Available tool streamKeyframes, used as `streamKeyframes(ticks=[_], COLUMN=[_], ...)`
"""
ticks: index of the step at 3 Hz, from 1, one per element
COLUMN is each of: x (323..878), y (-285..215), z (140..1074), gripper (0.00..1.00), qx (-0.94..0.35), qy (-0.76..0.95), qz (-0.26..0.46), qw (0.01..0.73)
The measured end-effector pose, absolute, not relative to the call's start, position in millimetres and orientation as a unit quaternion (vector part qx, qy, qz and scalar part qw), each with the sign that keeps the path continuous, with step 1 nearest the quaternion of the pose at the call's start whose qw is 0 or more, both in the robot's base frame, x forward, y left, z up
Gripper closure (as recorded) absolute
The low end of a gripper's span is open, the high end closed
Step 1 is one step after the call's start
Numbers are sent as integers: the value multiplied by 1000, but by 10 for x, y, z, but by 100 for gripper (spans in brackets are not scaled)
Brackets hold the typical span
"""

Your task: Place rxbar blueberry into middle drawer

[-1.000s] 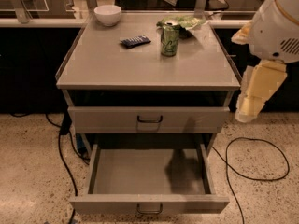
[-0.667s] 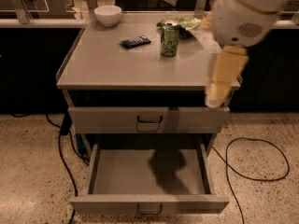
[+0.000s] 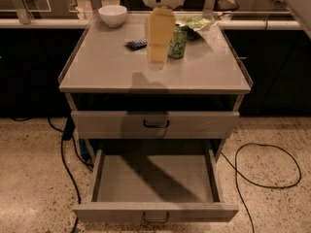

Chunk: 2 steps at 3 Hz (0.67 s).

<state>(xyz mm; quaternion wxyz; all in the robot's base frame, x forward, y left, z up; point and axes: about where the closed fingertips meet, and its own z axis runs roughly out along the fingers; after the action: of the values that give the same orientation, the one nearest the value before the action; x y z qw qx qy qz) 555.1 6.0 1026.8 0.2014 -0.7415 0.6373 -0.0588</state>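
**Gripper held over the table, bar not yet grasped**

The small flat snack bar in a dark blue wrapper, the rxbar blueberry (image 3: 136, 43), is seen lying flat on the grey table (image 3: 146, 76), to the left of the green drink can (image 3: 178, 42) and apart from it. The robot's cream-coloured gripper (image 3: 158, 57) is hung above the table between the bar and the can, just left of the can and slightly nearer the camera. Nothing is seen held in it. Whether it is open or closed cannot be told from this view.

A white round bowl (image 3: 112, 15) is placed well to the left of the can, at the back of the table. A crumpled green-and-white packet (image 3: 197, 22) lies just behind the can to the right.

Below the can, a grey drawer with a dark handle (image 3: 156, 124) is shut, and beneath it a second grey drawer (image 3: 155, 178) is pulled fully out and holds nothing.

The step in hand is judged to be the approach for the pick. A shift leftward away from the can and a descent onto the bar are called for next, with the can left undisturbed. The open drawer is taken to be the target.

No lettering on the bar or the can can be read.
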Motion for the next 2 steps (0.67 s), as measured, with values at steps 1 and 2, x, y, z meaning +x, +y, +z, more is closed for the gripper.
streamKeyframes(ticks=[1, 2], x=[5576, 5751], y=[36, 20], z=[10268, 10224], gripper=[0, 0], qx=[-737, -726], qy=[641, 649], qz=[-61, -76], qw=[207, 215])
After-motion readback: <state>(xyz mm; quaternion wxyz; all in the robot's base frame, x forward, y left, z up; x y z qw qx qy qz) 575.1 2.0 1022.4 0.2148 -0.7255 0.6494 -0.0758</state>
